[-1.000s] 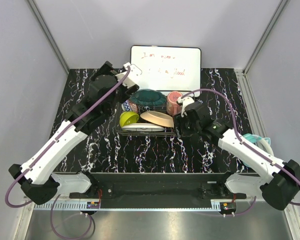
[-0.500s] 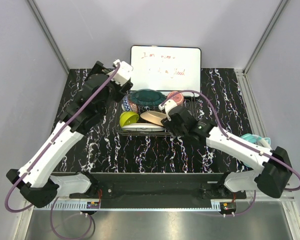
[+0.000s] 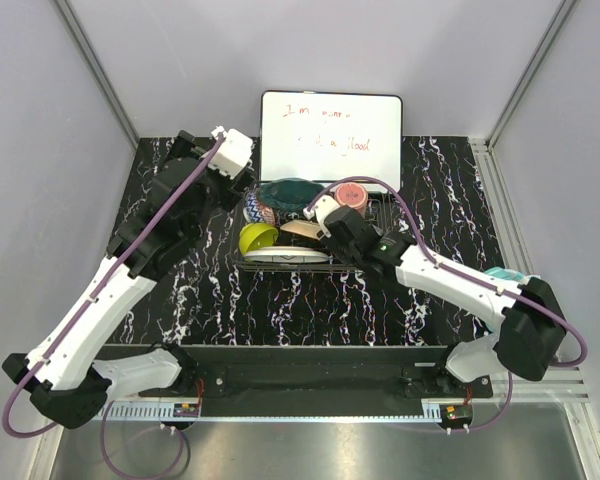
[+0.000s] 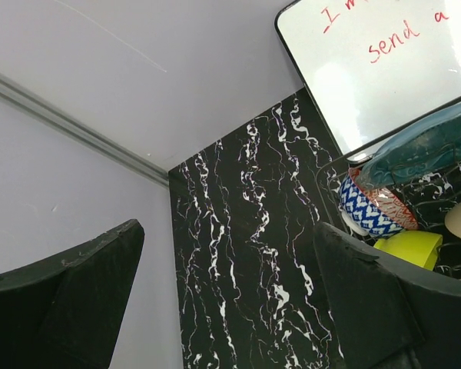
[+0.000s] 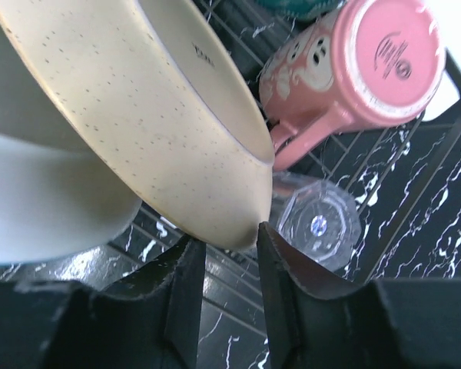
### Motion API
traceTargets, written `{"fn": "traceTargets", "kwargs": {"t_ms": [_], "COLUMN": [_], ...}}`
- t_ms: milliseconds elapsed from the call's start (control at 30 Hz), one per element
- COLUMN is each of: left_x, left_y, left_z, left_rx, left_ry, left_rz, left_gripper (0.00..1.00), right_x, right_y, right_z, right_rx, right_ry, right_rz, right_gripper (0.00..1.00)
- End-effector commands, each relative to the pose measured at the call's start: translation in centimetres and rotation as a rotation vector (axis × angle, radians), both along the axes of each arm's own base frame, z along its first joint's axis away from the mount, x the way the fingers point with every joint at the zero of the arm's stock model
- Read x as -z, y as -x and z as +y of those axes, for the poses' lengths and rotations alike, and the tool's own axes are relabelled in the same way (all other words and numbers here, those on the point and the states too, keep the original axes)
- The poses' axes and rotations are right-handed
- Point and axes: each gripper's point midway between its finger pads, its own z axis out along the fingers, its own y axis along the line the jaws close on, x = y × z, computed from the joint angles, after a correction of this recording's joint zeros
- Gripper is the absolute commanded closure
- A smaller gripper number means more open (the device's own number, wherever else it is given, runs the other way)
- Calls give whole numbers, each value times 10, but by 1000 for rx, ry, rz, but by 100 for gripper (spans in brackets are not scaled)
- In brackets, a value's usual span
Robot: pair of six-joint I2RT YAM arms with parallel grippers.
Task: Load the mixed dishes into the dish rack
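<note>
My right gripper (image 5: 229, 244) has its jaws straddling the peach plate (image 5: 138, 108) by its lower rim in the dish rack (image 5: 434, 150). They are nearly closed, but I cannot tell whether they pinch it. Beyond them lie the pink mug (image 5: 353, 69) and clear glass (image 5: 315, 227). My left gripper (image 4: 227, 246) gapes wide, holding nothing.

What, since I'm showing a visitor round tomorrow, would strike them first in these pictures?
The wire rack at centre, crammed with bright dishes: teal plate, lime bowl, pink mug. Up close, the right gripper straddles the peach plate at its rim. Behind the rack stands a whiteboard with red handwriting.
</note>
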Motion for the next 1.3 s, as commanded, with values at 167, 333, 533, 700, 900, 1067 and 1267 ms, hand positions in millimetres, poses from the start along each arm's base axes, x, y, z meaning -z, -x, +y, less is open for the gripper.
{"fn": "traceTargets", "kwargs": {"t_ms": [167, 333, 533, 700, 900, 1067, 1267], "left_x": [-7, -4, -5, -2, 39, 106, 161], "left_y": [5, 3, 2, 3, -11, -50, -96], "left_z": [3, 2, 4, 5, 19, 76, 81], "left_rx": [10, 9, 1, 2, -38, -233, -280], "left_ry": [43, 44, 47, 38, 18, 102, 217], "left_rz": [-40, -39, -47, -51, -5, 179, 417], "left_gripper": [1, 1, 1, 1, 1, 1, 1], "right_x": [-27, -29, -34, -39, -54, -61, -58], "right_y": [-29, -35, -40, -41, -40, -42, -45], "right_z": [30, 42, 60, 75, 89, 94, 96], "right_rx": [-30, -60, -111, -144, -175, -184, -191], "right_ry": [-56, -54, -25, -14, 2, 7, 29], "right_rz": [-111, -121, -142, -158, -202, -215, -217], "right_gripper": [67, 80, 85, 85, 87, 88, 88]}}
